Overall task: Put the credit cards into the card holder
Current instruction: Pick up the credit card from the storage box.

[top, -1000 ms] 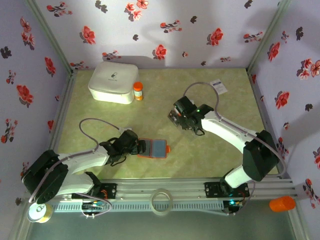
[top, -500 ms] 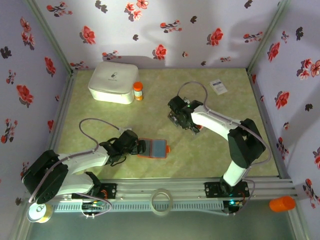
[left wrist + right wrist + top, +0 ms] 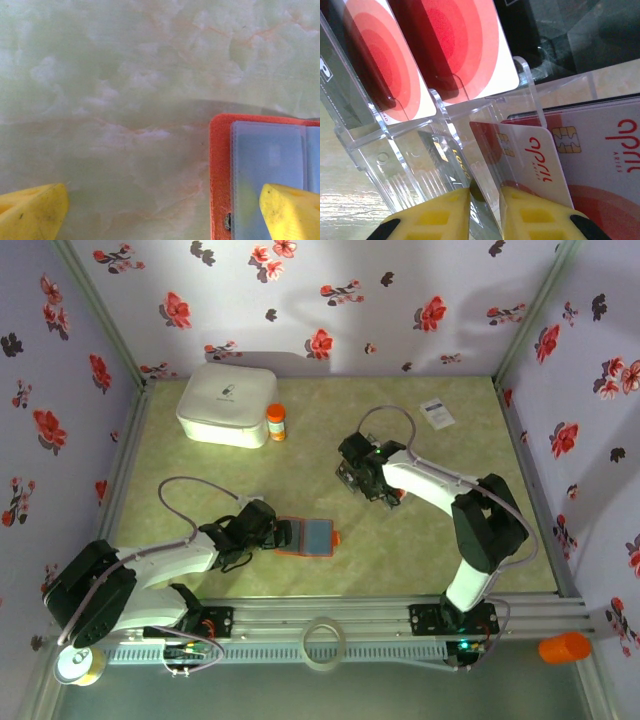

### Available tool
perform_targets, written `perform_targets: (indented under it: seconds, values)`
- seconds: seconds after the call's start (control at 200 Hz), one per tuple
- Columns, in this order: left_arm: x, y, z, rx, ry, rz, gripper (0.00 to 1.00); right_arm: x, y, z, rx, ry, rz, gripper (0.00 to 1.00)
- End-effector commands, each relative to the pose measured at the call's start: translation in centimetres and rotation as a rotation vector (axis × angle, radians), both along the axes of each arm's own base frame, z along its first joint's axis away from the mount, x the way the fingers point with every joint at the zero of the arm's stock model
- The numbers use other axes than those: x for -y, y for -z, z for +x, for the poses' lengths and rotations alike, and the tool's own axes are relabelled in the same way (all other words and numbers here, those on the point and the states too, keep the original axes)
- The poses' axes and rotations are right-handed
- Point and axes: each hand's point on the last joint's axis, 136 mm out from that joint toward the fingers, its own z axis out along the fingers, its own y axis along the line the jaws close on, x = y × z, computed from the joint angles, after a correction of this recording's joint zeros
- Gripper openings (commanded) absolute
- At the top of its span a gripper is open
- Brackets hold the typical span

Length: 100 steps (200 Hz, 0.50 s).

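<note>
Right hand [image 3: 485,194] narrowed at upright credit card [image 3: 532,160], grip unclear; left hand [image 3: 162,192] wide open over flat card holder [image 3: 270,155].

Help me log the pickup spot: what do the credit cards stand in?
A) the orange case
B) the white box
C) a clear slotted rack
C: in the right wrist view the credit cards stand upright in a clear slotted rack.

Pale green marbled surface [image 3: 300,470] bears a white box [image 3: 227,403], orange-capped bottle [image 3: 276,422], the open card holder [image 3: 308,537] and, seemingly, a printed white card [image 3: 437,413].
</note>
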Motion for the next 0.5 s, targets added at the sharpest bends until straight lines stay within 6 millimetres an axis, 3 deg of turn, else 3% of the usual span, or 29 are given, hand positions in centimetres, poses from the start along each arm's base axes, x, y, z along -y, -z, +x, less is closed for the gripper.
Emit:
perform_targets:
  seconds: [0.0, 0.26, 0.495]
  values:
    - [-2.0, 1.7, -1.1, -0.035, -0.032, 0.070, 1.00, 0.3, 1.1, -0.4, -0.043, -0.006, 0.003, 0.20]
    - [-2.0, 1.7, -1.1, -0.035, -0.035, 0.066, 1.00, -0.4, 0.6, -0.6, -0.048, -0.045, 0.047, 0.05]
    - [-2.2, 1.7, -1.2, -0.032, -0.035, 0.070, 1.00, -2.0, -2.2, -1.0, -0.039, -0.112, 0.149, 0.00]
